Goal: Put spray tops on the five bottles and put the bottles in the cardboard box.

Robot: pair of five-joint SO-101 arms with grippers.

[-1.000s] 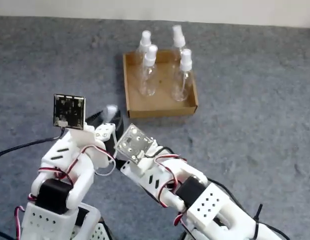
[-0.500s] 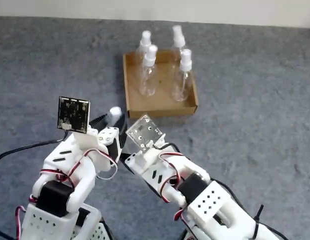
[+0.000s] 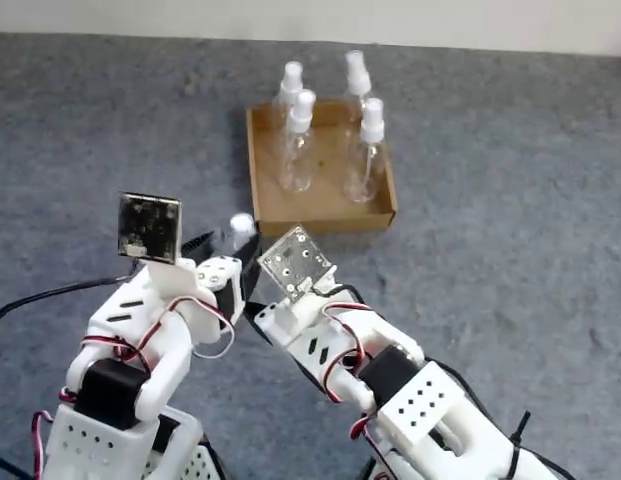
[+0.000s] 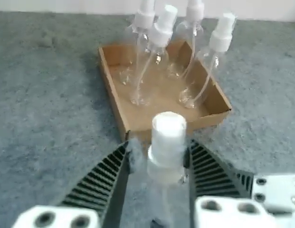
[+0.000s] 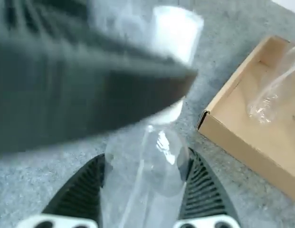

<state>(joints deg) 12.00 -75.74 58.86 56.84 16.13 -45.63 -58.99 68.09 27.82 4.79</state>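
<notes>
Just beside the cardboard box (image 3: 325,218), left end effector (image 4: 159,145) releases spray top (image 4: 168,129), right end effector (image 5: 145,164) grips bottle (image 5: 137,197).

Four clear plastic bottles (image 3: 300,150) with tall white spray tops stand in two rows inside the shallow brown cardboard box (image 3: 330,218). They take up its far end and middle. A bare strip of box floor runs along the low wall nearest the arms, open from above. Just outside that wall, at one near corner of the box, a fifth bottle (image 4: 167,137) blocks the way, its top loose between the left gripper's opening fingers and its body clamped by the right gripper (image 5: 145,171). The grey carpet (image 3: 490,200) on the box's other three sides lies open.
</notes>
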